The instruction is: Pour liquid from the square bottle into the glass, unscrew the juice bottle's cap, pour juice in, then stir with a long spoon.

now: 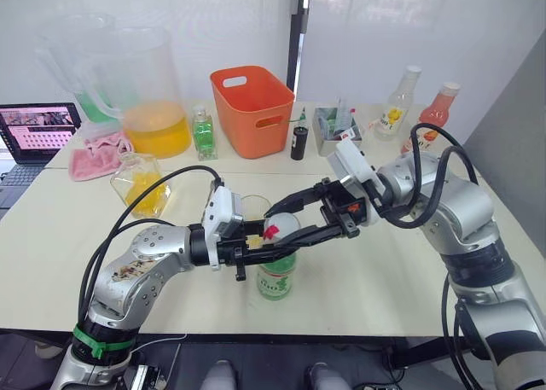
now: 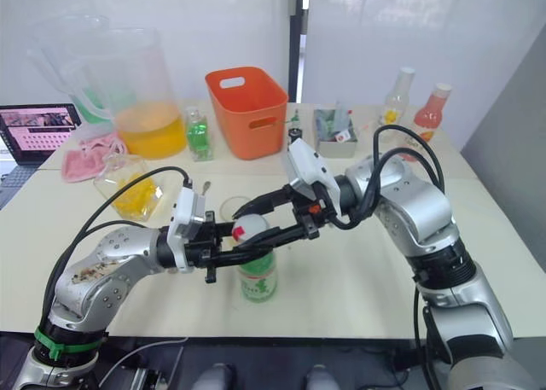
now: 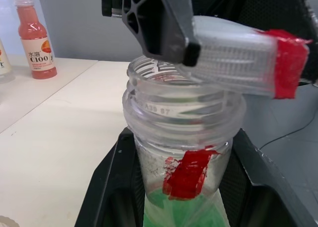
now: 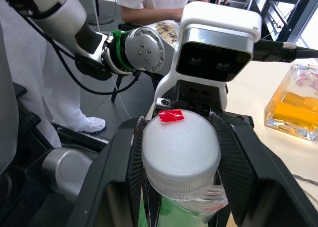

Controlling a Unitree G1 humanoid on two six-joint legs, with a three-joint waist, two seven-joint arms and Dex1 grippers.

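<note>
I have the juice bottle [image 1: 276,275] standing upright on the table, and everything that follows hangs on where the cap [image 3: 243,58] sits relative to its neck. My left gripper [image 1: 256,249] comes in from the bottle's left and is clamped around the neck just below the threads, its black fingers [image 3: 107,187] on either side of the clear plastic. My right gripper [image 1: 299,219] reaches in from the bottle's right with its fingers closed on the cap. In the left wrist view the cap is clear of the open mouth, tilted and off to one side just above the rim (so I judge the unscrewing done). The glass [image 1: 253,207] stands just behind the bottle, on its far side, and the square bottle [image 1: 140,183] lies well to the bottle's left. Pouring next means tipping the bottle's long axis away from me toward that glass, and the left arm already has it.
</note>
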